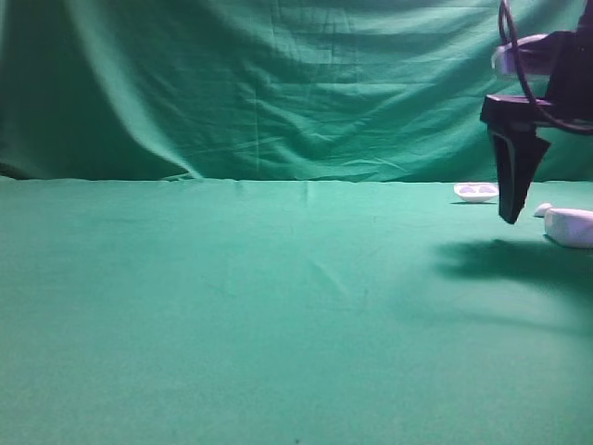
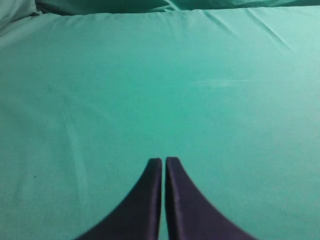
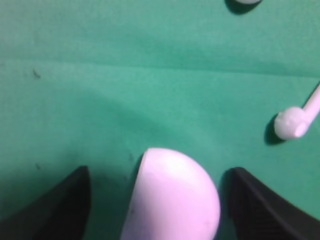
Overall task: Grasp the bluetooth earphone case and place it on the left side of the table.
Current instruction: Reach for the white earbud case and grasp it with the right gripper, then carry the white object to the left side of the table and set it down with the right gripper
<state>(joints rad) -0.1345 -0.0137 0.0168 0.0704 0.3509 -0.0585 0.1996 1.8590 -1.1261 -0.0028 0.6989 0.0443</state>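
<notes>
Bluetooth earphone case [image 3: 172, 197], white and rounded, lies on the green table [image 1: 278, 306] at the far right, its right end cut off by the exterior view's edge and its lower end by the right wrist view; there it sits between the spread fingers [image 3: 55, 210] of the right gripper [image 3: 160, 205], gaps visible on both sides, so nothing is clasped. A small white earbud [image 3: 292, 122] lies just beside the case, its stem running out of frame, and a shallow white dish [image 1: 476, 192] sits farther back near the draped green curtain [image 1: 278, 83]. Left gripper [image 2: 163, 162], seen only in its own wrist view, hangs over bare cloth with fingertips pressed together on nothing.
</notes>
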